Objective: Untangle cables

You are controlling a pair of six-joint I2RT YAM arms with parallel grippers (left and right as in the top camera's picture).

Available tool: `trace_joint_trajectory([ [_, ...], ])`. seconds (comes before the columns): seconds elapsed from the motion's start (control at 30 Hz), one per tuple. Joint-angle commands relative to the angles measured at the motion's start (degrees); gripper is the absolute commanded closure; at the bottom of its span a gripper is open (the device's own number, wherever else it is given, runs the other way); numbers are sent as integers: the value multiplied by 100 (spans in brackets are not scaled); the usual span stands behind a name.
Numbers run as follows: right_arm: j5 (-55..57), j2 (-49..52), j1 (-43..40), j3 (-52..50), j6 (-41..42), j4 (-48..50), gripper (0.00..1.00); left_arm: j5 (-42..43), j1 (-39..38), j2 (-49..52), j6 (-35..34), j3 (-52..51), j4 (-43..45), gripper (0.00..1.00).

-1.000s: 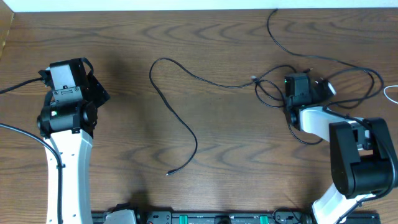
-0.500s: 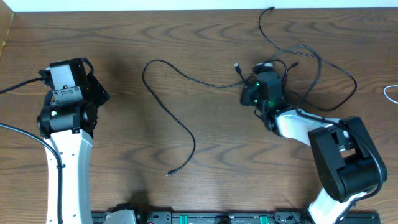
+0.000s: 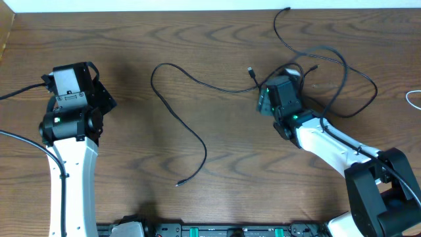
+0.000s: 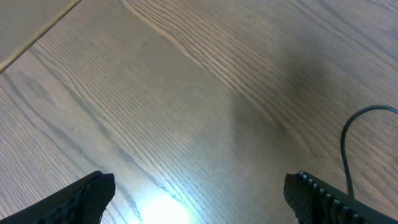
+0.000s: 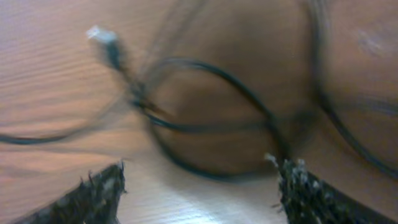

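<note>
A long black cable [image 3: 197, 135] snakes across the table's middle, from a free end at the front to a plug [image 3: 252, 71] at the back. Its plug end meets a tangle of black cables [image 3: 335, 76] at the back right. My right gripper [image 3: 275, 85] sits at the tangle's left edge. In the right wrist view the right gripper [image 5: 202, 193] is open, with a blurred black loop [image 5: 211, 127] and a small plug [image 5: 102, 34] just ahead and nothing between its fingers. My left gripper [image 4: 199, 196] hovers open over bare wood at the far left [image 3: 100, 87], away from every cable.
A white cable [image 3: 414, 99] pokes in at the right edge. One curve of black cable [image 4: 345, 140] shows at the right of the left wrist view. A pale strip runs along the table's far edge [image 3: 197, 5]. The arms' thick black leads [image 3: 20, 138] trail at the left and the right.
My right gripper moved left, dragging the tangle with it, then opened and let the cable go. The long cable's far loop shifted left. The left arm stayed still.
</note>
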Motion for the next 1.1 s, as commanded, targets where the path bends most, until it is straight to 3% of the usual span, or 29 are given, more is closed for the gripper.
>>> trace_joint_trajectory([
  [0.0, 927, -2, -7, 17, 2367, -627, 9, 4, 31, 31, 46, 46, -7, 8],
  [0.07, 966, -2, -9, 17, 3174, -938, 1, 4, 31, 31, 46, 46, -9, 8],
  [0.17, 1038, 0, -9, 17, 3779, -1019, 1, 11, 31, 31, 44, 46, -11, 8],
  [0.9, 1414, 415, -33, 15, 3790, -72, 6, 238, 31, 31, 46, 46, -9, 8],
  [1.07, 1425, 428, -120, 15, 3788, -70, 17, 238, 31, 31, 46, 46, -7, 8],
])
